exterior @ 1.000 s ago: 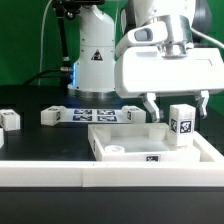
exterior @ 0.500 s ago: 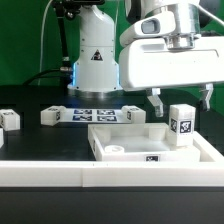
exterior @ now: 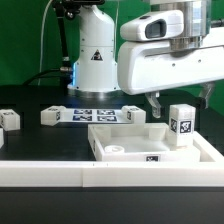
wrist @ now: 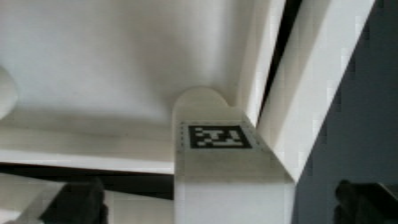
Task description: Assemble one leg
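Note:
A leg [exterior: 181, 123], a small white post with a black-and-white tag, stands upright at the near corner of the large flat white piece [exterior: 120, 138], on the exterior view's right. My gripper [exterior: 181, 98] hangs open just above it, one finger on each side, touching nothing. In the wrist view the leg [wrist: 228, 160] rises between my dark fingertips [wrist: 71, 203], its tag facing the camera, with my gripper [wrist: 217, 206] open around it. The leg's foot and how it sits in the piece are hidden.
Another leg [exterior: 10, 120] lies at the exterior view's left edge. The marker board [exterior: 90, 113] lies behind the flat piece, with a small white part at each end. The robot base [exterior: 95, 60] stands at the back. A white wall [exterior: 100, 178] runs along the front.
My gripper has turned above the leg, staying open. The leg has stayed standing in place.

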`<state>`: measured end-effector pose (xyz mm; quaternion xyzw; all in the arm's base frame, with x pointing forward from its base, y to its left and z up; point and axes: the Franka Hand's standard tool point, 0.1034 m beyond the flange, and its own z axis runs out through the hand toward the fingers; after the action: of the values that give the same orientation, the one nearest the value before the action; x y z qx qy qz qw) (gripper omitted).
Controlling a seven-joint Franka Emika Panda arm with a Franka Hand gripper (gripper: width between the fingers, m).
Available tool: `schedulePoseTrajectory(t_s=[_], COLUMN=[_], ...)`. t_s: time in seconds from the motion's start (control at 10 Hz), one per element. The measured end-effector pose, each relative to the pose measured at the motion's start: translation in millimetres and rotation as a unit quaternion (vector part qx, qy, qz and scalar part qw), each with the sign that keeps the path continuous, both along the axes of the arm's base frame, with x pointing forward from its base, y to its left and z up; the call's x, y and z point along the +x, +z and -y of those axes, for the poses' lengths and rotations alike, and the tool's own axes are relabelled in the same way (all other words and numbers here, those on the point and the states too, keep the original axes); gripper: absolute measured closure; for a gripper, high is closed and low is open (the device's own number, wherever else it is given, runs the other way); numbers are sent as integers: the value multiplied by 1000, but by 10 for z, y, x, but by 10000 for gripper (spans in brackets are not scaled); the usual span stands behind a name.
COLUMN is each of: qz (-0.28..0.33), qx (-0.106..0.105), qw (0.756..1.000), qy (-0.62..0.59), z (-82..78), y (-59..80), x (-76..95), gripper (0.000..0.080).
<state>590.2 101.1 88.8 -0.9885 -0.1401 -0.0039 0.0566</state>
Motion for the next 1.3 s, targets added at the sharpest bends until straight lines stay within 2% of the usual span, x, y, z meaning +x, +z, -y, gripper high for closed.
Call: schedulePoseTrajectory(t_s=[0.3, 0.5, 0.6, 0.7, 0.9, 1.1, 1.3], qz=[4, 3, 4, 3, 1, -11, -21], qx=[0, 0, 0, 0, 0, 0, -1], qw=[1000, 1000, 1000, 1000, 1000, 992, 972], qy=[-3, -3, -3, -6, -25, -128, -233], z=[13, 15, 15, 14, 5, -80, -122], y=[-23, -24, -23, -23, -25, -32, -33], x=[-3, -4, -2, -2, -6, -27, -29], gripper=[150, 414, 414, 509, 509, 509, 509])
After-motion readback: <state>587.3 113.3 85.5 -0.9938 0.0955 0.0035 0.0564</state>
